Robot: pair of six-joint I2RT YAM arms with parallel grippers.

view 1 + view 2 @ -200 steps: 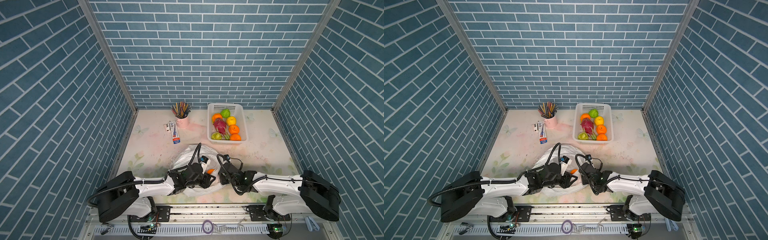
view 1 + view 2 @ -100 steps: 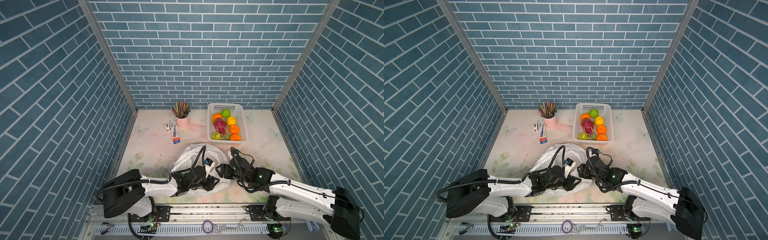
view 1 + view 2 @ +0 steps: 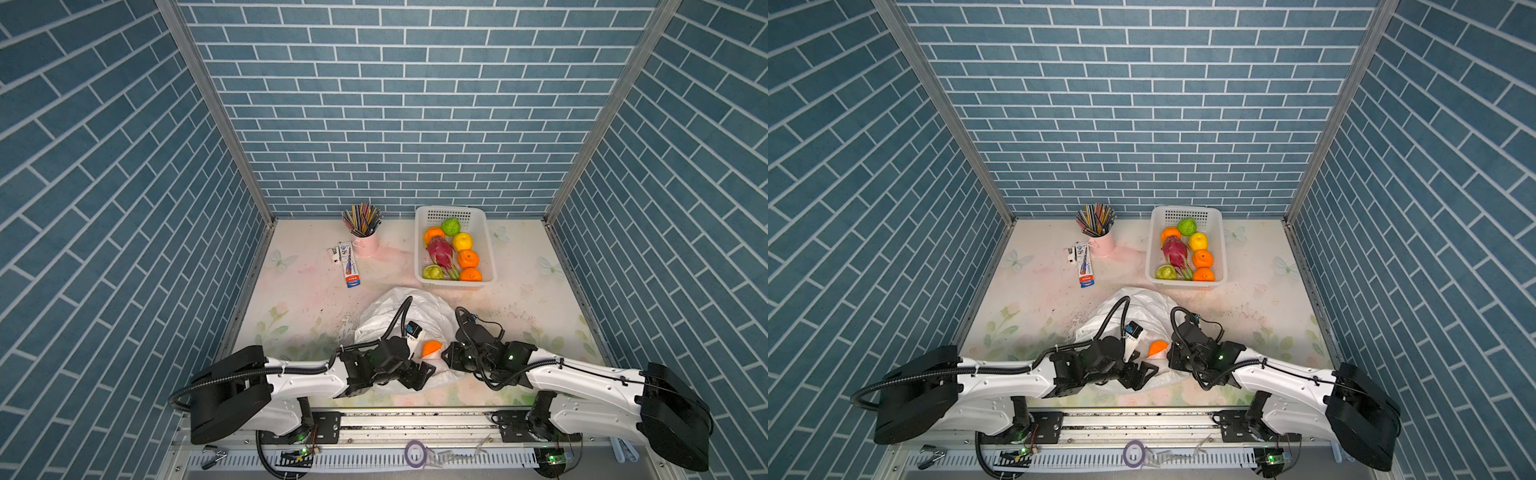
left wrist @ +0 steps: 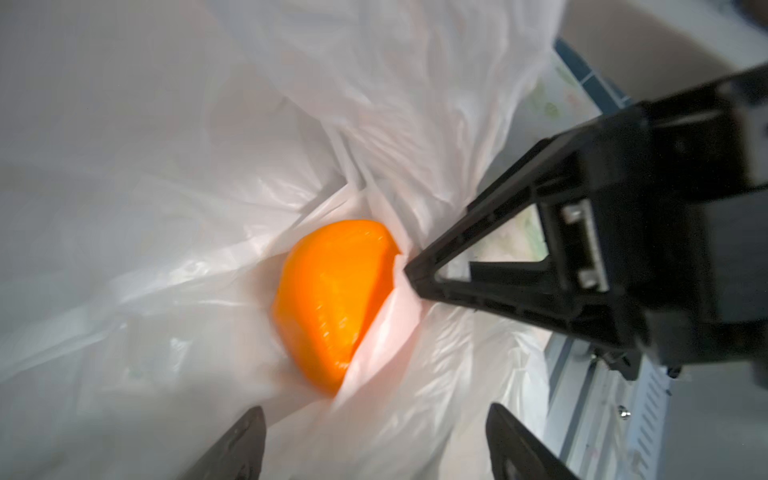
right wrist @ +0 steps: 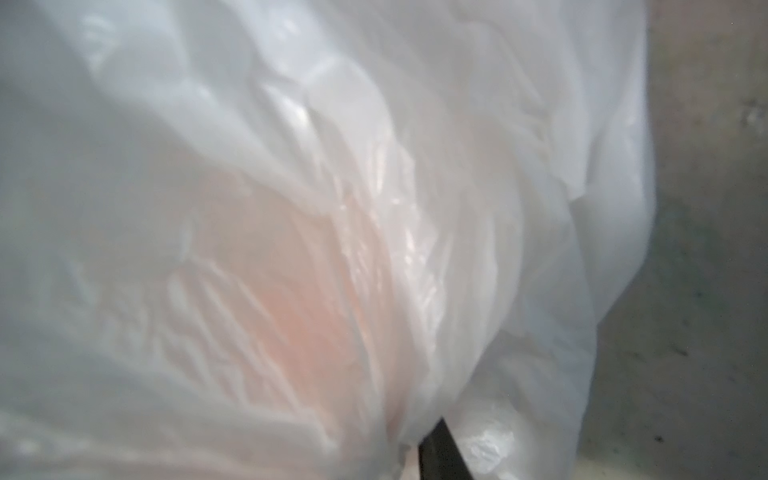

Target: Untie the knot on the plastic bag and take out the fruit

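Left wrist view: left tool [image 4: 374, 442], wide open and empty, faces an orange [image 4: 332, 303] in the mouth of the plastic bag [image 4: 145, 187]; right tool [image 4: 411, 272] pinches its flimsy, slippery rim. The firm orange likely wants gripping across its middle.

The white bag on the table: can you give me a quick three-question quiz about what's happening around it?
1. True or false: the basket holds a banana.
2. Which colour is the fruit showing at the mouth of the bag? A green, B orange, C magenta.
3. Fill in: the left gripper has its jaws ___.
Key: 1 false; 2 B; 3 open.
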